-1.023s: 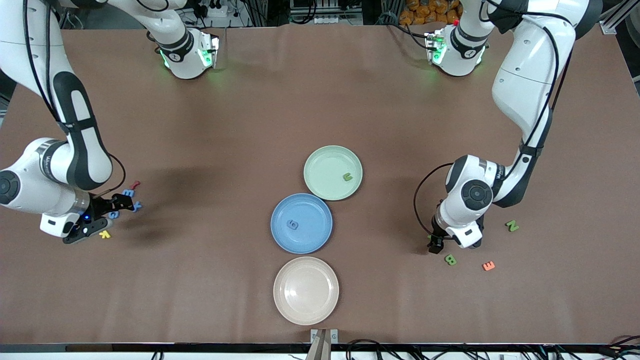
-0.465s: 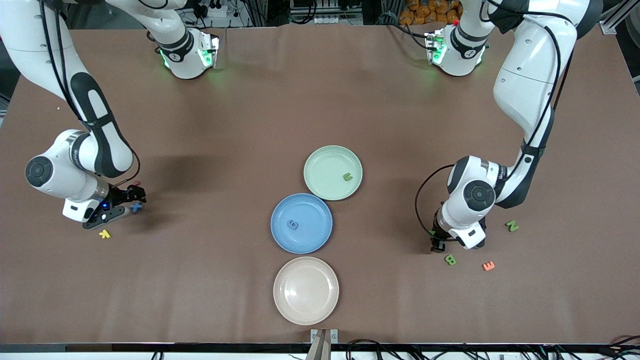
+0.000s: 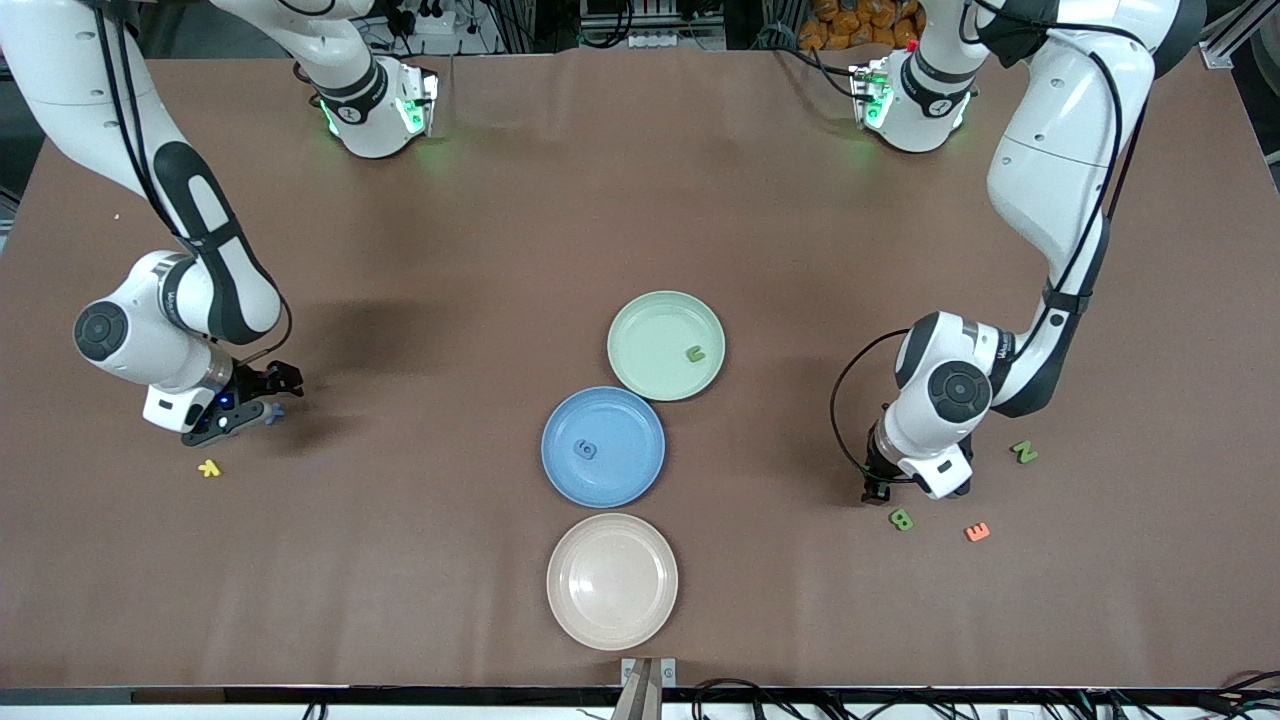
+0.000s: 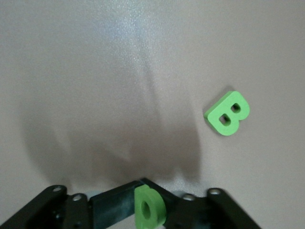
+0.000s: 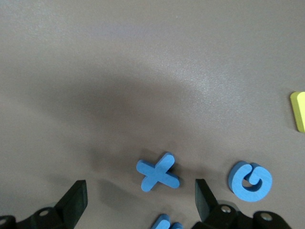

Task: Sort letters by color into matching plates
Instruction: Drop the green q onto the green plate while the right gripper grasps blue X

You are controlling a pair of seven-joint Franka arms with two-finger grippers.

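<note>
My left gripper is shut on a small green letter with a hole in it, held low over the table beside a green B, which also shows in the left wrist view. My right gripper is open and empty, low over blue letters at the right arm's end of the table: an X between its fingers, a G and one more. The mint green plate holds a green letter. The blue plate holds a blue one.
An empty cream-beige plate lies nearest the front camera. A green N and an orange E lie near the left gripper. A yellow letter lies near the right gripper.
The right arm has swung toward the plates and away from the front camera, its gripper shifting over the blue letters. The left gripper has barely moved.
</note>
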